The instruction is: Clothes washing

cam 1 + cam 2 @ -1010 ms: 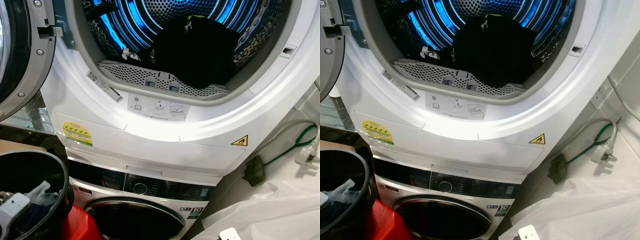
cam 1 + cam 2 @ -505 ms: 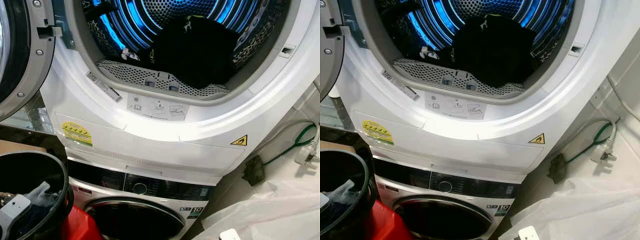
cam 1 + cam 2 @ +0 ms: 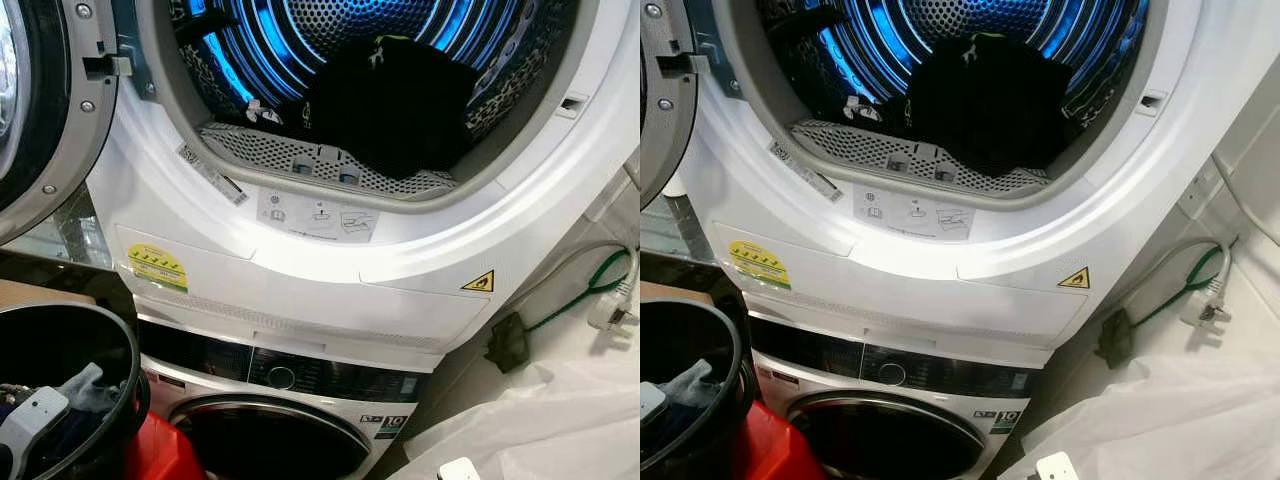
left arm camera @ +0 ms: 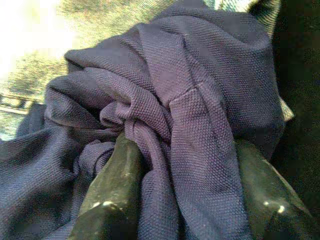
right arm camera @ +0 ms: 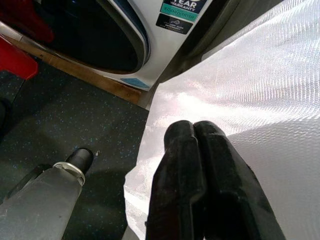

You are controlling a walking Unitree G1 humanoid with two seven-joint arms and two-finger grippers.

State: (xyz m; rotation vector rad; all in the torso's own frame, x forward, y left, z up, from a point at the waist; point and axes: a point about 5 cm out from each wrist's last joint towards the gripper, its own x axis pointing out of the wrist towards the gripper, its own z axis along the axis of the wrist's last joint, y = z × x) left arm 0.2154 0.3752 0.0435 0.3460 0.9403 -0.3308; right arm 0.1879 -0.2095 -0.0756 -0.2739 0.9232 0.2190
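Observation:
The upper machine's round door (image 3: 45,110) stands open to the left. Its drum (image 3: 300,40) glows blue, and a black garment (image 3: 395,100) lies in it behind the perforated filter strip (image 3: 320,160). At the lower left is a black laundry basket (image 3: 128,350), with my left arm's white wrist (image 3: 32,420) down inside among clothes. In the left wrist view my left gripper (image 4: 185,200) is open in a bunched navy knit garment (image 4: 195,95), with folds lying between both fingers (image 4: 112,190). My right gripper (image 5: 197,145) hangs shut and empty over a white plastic sheet (image 5: 260,85).
Below the open machine is a second machine with a closed dark door (image 3: 270,440) and a control knob (image 3: 281,377). A red container (image 3: 165,455) sits by the basket. The white plastic sheet (image 3: 540,400) covers the floor on the right, near a plug with green cable (image 3: 610,312).
The head view has shifted slightly. My left wrist stays in the basket and the black garment lies unchanged in the drum.

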